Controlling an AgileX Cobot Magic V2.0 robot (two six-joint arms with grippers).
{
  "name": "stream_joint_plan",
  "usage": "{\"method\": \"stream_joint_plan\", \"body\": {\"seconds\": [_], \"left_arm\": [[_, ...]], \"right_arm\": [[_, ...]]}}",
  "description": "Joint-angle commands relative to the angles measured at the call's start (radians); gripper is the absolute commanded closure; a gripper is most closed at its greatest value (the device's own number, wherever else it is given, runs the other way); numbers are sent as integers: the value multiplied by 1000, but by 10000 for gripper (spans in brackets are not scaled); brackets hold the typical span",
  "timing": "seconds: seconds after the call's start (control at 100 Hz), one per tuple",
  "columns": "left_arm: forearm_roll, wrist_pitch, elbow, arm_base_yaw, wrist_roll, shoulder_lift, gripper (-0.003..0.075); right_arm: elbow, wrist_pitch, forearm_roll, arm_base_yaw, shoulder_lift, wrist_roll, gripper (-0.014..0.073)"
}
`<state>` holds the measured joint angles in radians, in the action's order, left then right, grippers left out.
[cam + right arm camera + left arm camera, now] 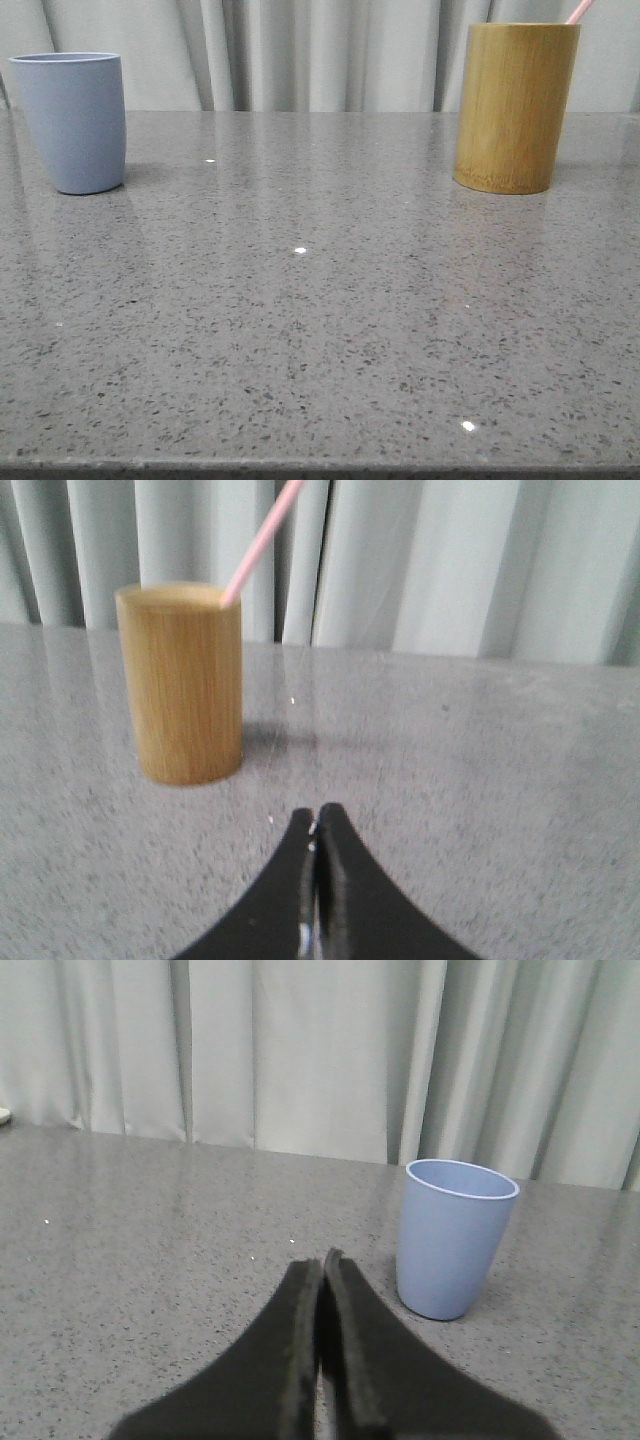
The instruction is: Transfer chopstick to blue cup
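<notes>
The blue cup [75, 120] stands upright at the far left of the grey stone table; it looks empty from the left wrist view [452, 1237]. A pale pink chopstick [579, 11] leans out of the taller bamboo holder [515, 105] at the far right, also seen as the chopstick [262, 538] in the holder [185, 680] from the right wrist. My left gripper [322, 1263] is shut with nothing in it, short of the blue cup. My right gripper [317, 818] is shut and empty, short of the holder. Neither gripper shows in the front view.
Pale curtains [300, 50] hang right behind the table's far edge. The speckled table [320, 330] runs to a front edge at the bottom of the front view. The two vessels stand far apart along the back.
</notes>
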<state>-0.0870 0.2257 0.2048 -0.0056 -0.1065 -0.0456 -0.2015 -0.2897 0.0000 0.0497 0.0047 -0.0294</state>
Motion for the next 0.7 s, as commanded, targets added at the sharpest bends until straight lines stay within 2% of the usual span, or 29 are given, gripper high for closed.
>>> {"method": "stream_joint_plan", "body": {"seconds": [0.0,0.2,0.29,0.47,0.69], "left_arm": [[-43,91,153,1,-11,-115,739],[-43,522,519,1,-11,-415,739],[-43,637,669,1,49,-527,739],[-45,720,842,1,68,-651,739],[-45,720,851,1,107,-684,739]], "right_arm": [[-161,-74,0,-6,69,4,662],[-460,-271,-20,-6,288,4,662],[-574,-343,-20,-6,379,4,662],[-689,-392,-11,-6,490,4,662],[-686,-383,-10,-6,520,4,662]]}}
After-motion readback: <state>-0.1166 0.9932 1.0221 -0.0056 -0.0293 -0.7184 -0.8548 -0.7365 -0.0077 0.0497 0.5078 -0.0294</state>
